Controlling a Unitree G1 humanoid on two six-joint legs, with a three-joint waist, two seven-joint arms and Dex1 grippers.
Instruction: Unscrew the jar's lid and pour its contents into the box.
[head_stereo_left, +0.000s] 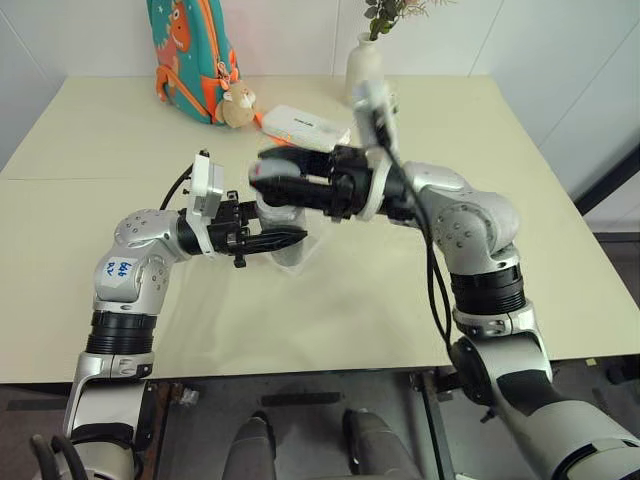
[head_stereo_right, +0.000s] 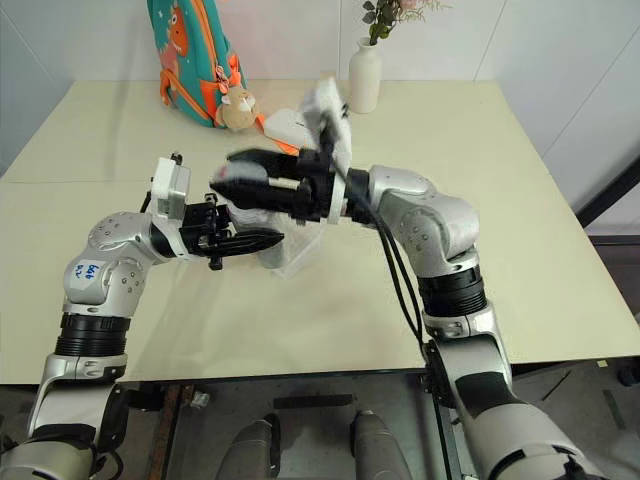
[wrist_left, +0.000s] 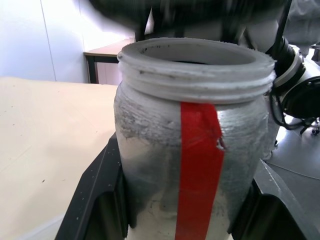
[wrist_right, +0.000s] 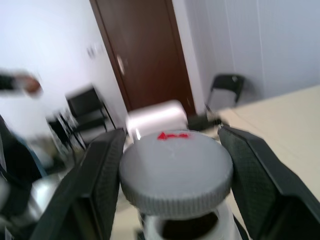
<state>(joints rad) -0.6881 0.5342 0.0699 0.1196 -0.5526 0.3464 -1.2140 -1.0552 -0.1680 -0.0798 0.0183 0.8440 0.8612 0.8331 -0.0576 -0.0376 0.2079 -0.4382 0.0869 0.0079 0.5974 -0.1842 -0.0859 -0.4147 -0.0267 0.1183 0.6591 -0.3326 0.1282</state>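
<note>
With left tool (head_stereo_left: 285, 240) clamping the silvery red-striped jar (wrist_left: 192, 165) above the counter (head_stereo_left: 420, 130), right tool (wrist_right: 175, 170) pinches the round grey screw lid (wrist_right: 176, 172) just above its rim; lift clear, keep jar upright

The right gripper (head_stereo_left: 262, 178) and lid (wrist_right: 176, 170) hang over the jar's (wrist_left: 192, 150) open mouth, blocking access from above.

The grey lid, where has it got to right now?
The lid sits between the right gripper's two fingers, lifted just above the open mouth of the jar, which the left gripper holds over the middle of the table.
</note>
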